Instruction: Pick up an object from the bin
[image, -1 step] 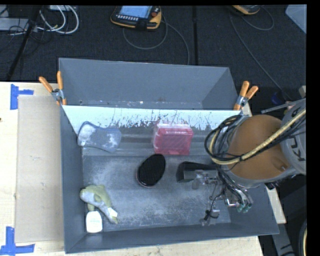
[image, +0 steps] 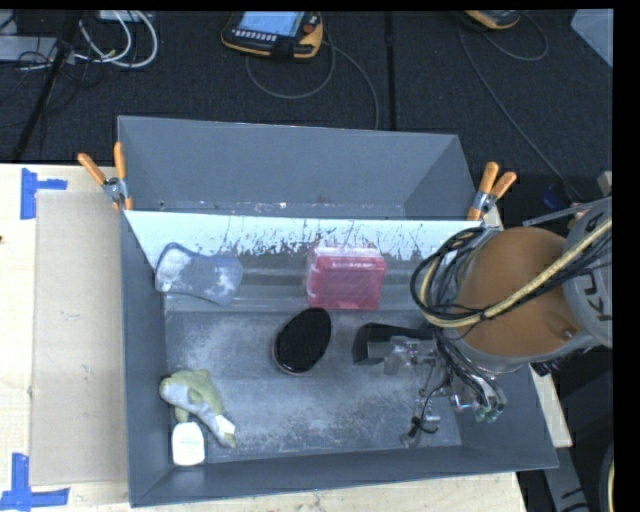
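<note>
Bin (image: 290, 170): 1 grey metal bin with sloped walls and a floor dusted with white scuffs. It holds 5 loose things, 1 of each kind, spread out rather than heaped.
Arm (image: 515, 295): 1, reaching in from the right. An orange cover sits at the wrist, with black and yellow cables looped round it.
Claw (image: 376, 343): 1, dark, low over the floor right of centre and pointing left. I cannot tell whether it is apart or together.
Pink block (image: 347, 277): 1, rectangular, against the foot of the back wall, near the middle.
Clear bag (image: 195, 272): 1, crumpled see-through plastic in the back-left corner.
Black oval thing (image: 302, 340): 1, glossy, flat and oval, its long axis running from lower left to upper right. It lies near the bin's centre, just in front of the pink block. It is the thing nearest the claw, just to the claw's left, with a narrow strip of floor between them.
Soft thing (image: 195, 393): 1, pale yellow-green and crumpled, front left.
White block (image: 188, 443): 1, small and squarish, just beside the soft thing in the front-left corner.
</note>
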